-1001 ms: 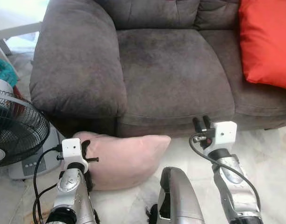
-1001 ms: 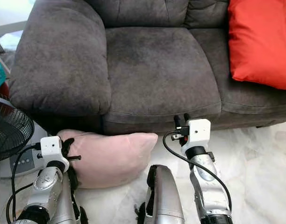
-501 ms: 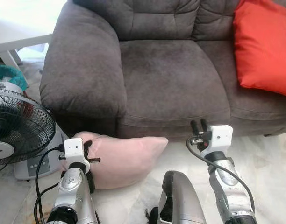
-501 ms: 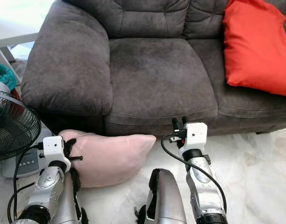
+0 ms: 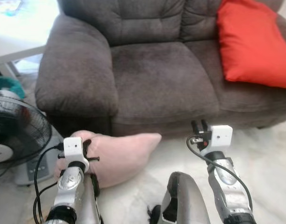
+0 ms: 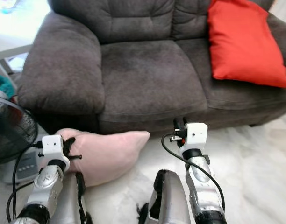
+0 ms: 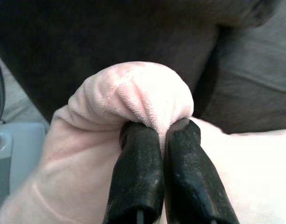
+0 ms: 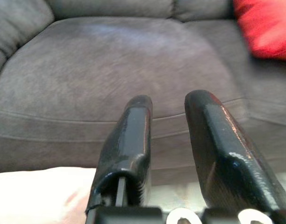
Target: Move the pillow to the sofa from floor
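Currently the left gripper (image 7: 154, 128) is pinched tight on a bunched fold at the corner of the pink pillow (image 5: 122, 156) — fingers (image 7: 138, 163) nearly touching each other, plush fabric puffed up over their tips. From that grip, the pillow's body stretches off toward the robot's right, seen against the pale marble floor (image 5: 269, 163), its far corner pointing at the right arm. Just beyond the left gripper: the dark front of the sofa (image 5: 157, 74) under its armrest (image 5: 75, 74), pillow pressed close against the base. Whether any of the pillow is lifted clear of the floor — cannot tell.

Right gripper (image 8: 168, 116) holds nothing; fingers (image 8: 129, 135) parted by a narrow gap, pointing at the front edge of the grey seat cushion (image 8: 124, 60). It hangs over the floor just short of the sofa front, apart from the pillow's tip. Pale pillow fabric shows low beside its left finger in the right wrist view.

Red cushion (image 5: 253, 44) leans on the sofa, past the right gripper and further to its right. A black-grille fan (image 5: 14, 135) on a grey base stands just outside the left gripper, beside the armrest. Head views are slightly blurred.
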Motion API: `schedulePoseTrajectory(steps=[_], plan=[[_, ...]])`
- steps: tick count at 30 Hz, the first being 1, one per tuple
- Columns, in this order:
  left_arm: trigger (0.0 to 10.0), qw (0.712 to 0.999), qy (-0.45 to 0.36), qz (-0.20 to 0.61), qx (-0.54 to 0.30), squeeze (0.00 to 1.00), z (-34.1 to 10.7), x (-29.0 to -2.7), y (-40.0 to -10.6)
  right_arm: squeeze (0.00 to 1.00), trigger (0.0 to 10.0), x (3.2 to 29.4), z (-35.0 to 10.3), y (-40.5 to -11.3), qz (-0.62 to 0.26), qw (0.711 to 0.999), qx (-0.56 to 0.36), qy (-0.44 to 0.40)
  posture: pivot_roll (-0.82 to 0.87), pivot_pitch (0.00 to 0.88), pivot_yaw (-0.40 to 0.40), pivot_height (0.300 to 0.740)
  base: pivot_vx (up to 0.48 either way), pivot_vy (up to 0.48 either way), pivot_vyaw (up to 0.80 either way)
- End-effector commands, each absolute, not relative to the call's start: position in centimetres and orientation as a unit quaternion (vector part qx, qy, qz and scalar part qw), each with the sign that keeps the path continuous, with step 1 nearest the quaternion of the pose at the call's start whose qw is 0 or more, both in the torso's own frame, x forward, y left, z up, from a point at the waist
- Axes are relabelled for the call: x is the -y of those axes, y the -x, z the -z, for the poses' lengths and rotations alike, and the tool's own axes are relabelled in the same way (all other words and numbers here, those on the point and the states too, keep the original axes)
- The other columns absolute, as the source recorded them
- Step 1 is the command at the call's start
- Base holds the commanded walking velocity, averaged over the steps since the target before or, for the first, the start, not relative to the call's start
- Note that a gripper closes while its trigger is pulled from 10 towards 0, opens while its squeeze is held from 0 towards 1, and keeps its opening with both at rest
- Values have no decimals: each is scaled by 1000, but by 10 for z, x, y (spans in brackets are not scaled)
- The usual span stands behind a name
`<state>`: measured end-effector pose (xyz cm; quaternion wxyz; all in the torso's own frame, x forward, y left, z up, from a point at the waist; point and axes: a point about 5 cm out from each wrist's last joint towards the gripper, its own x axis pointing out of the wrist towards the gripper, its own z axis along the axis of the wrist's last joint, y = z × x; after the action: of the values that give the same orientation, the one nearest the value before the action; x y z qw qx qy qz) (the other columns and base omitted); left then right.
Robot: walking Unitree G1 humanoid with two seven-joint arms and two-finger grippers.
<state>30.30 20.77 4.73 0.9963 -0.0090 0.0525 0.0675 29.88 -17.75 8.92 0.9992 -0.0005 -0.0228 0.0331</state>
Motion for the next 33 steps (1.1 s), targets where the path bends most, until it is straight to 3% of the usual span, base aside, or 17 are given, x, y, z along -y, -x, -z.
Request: schedulePoseTrajectory(steps=[1,12,23,33], plan=[[10000,997,-1,-75,15,0,-77,-213,-317,0,10000,181,-86,-297,-26,999,20,-3,111,48,-79,508,-319,0,0],[10000,997,-2,-80,16,0,-76,-215,-314,0,10000,181,-81,-296,-28,1000,12,-2,112,40,-86,508,-314,0,0],[10000,997,-39,-56,28,0,-77,-210,-310,0,10000,186,-70,-293,-24,1000,-5,-10,113,42,-93,508,0,0,0],[10000,996,-56,-50,47,0,-84,-206,-309,0,10000,183,-55,-287,-31,999,-27,-1,119,47,-91,567,0,0,0]])
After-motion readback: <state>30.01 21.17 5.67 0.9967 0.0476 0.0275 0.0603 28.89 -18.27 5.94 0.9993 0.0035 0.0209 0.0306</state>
